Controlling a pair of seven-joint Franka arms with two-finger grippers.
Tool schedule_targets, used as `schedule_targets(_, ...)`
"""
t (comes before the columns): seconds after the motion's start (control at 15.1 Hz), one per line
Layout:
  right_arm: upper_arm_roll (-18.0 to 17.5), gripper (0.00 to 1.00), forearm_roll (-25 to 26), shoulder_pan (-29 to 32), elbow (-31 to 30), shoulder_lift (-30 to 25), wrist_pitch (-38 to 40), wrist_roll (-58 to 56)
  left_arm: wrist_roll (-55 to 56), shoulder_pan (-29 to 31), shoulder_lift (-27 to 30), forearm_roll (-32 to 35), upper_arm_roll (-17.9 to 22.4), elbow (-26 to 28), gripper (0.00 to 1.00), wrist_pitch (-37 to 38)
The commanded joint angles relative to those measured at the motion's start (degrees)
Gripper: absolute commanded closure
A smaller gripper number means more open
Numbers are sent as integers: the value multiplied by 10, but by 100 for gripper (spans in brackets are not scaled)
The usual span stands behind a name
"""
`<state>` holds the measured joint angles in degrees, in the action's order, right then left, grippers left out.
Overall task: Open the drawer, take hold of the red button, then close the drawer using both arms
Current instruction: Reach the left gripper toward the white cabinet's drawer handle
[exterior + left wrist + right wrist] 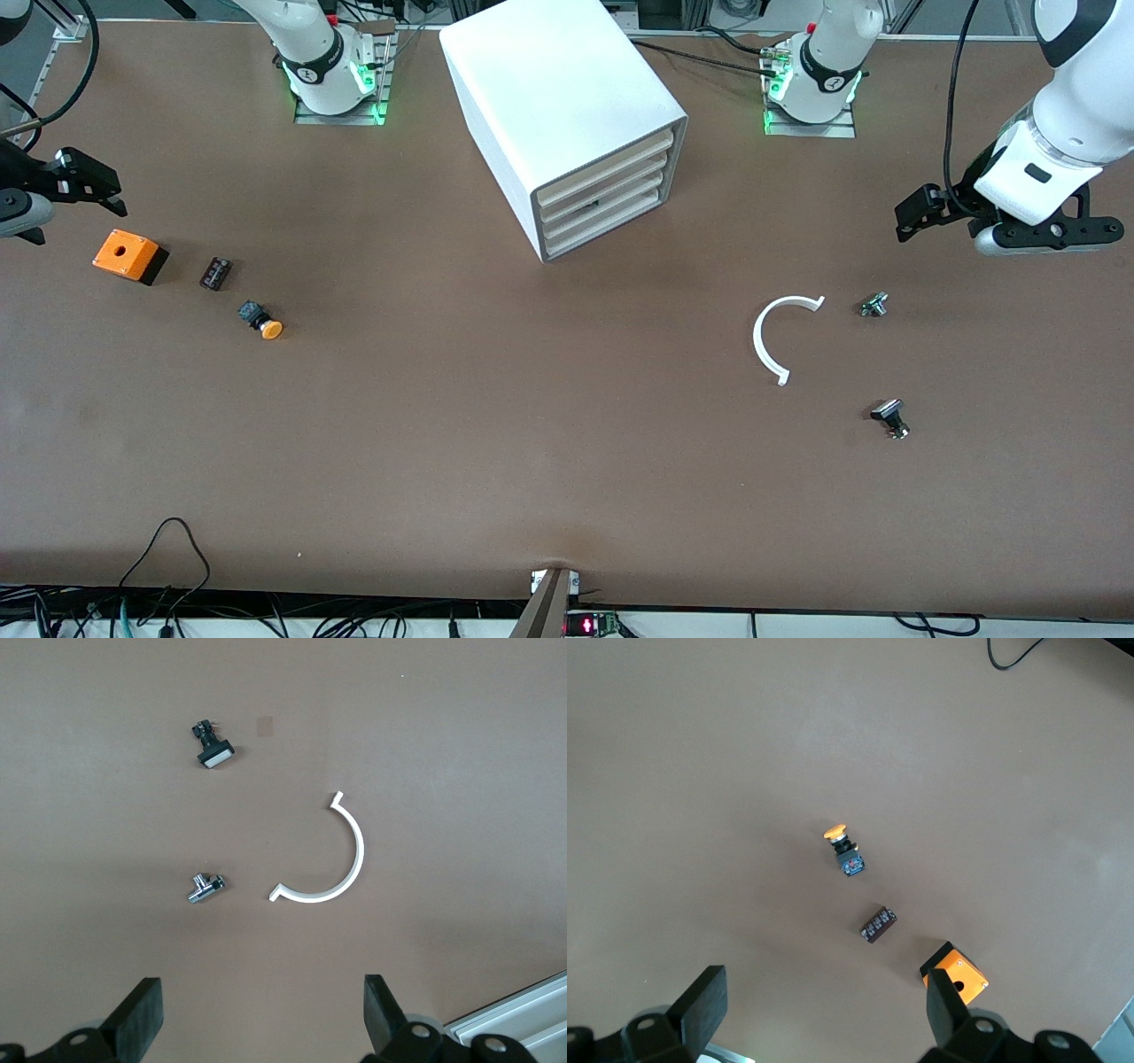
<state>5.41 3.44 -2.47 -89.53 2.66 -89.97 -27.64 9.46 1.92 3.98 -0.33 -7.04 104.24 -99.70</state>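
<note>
The white cabinet [567, 115] stands on the bench [496, 425] between the two arm bases, with all four drawers [602, 190] closed flush. No red-capped button is visible in any view. The left end effector [921, 213] hangs released and empty over the left arm's end of the bench, above a white curved strip [332, 859], a small metal fitting [205, 888] and a black switch part [213, 751]. The right end effector [84, 182] hangs released and empty over the right arm's end, above an orange box [954, 973], a dark block [878, 924] and an orange-capped button [843, 849].
</note>
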Motion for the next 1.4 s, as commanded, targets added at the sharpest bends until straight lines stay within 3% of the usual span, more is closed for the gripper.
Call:
schedule_targets(0.0,-3,0,-7,3,-13,-12,-4,70,-2,5,-4,3,-3,-23,0,14)
schedule_targets(0.2,-4,0,-3,2,-13,-12,-2,76,-2,4,-19,2,-3,-49,0,25)
schedule_targets(1.33,-1,0,-3,2,-11,11,13,80,-45,-7,-71,-1,-6,-55,0,66)
